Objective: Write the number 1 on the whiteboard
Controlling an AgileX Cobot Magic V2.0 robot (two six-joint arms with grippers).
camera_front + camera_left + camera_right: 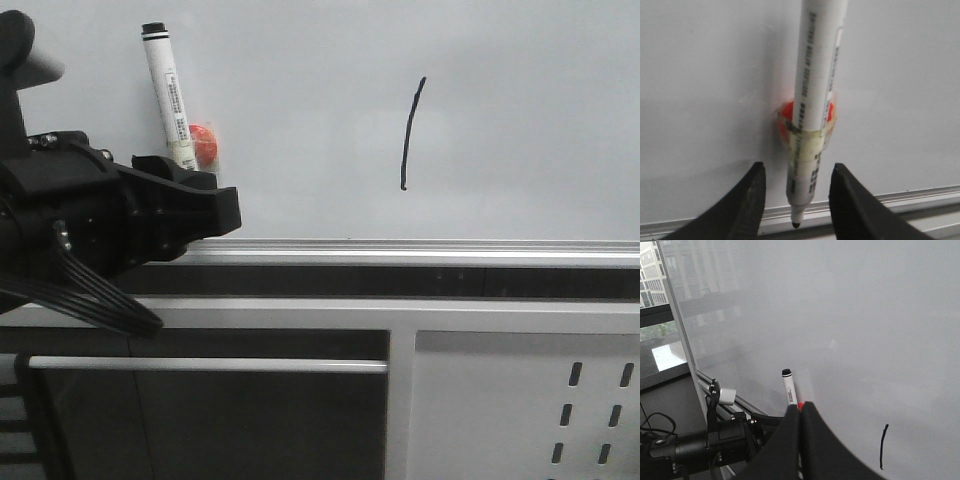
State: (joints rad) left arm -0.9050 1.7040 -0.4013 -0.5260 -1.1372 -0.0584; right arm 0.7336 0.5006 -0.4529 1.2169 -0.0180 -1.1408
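Observation:
The number 1 (410, 135) is a thin black, slightly curved stroke on the whiteboard (520, 120); it also shows in the right wrist view (883, 447). A white marker (168, 95) hangs on the board to the stroke's left, black cap end up, taped to a red-orange magnet (204, 142). My left gripper (205, 195) is open. In the left wrist view its fingers (752, 195) stand either side of the marker's (815, 90) lower end with a gap on each side. My right gripper (800, 407) is shut and empty, back from the board.
The silver edge rail (400, 250) runs along the board's lower edge. Below it are a dark slot and a white perforated metal panel (560, 400) at the lower right. My left arm (700, 447) shows in the right wrist view, with a window (652, 300) beyond the board's edge.

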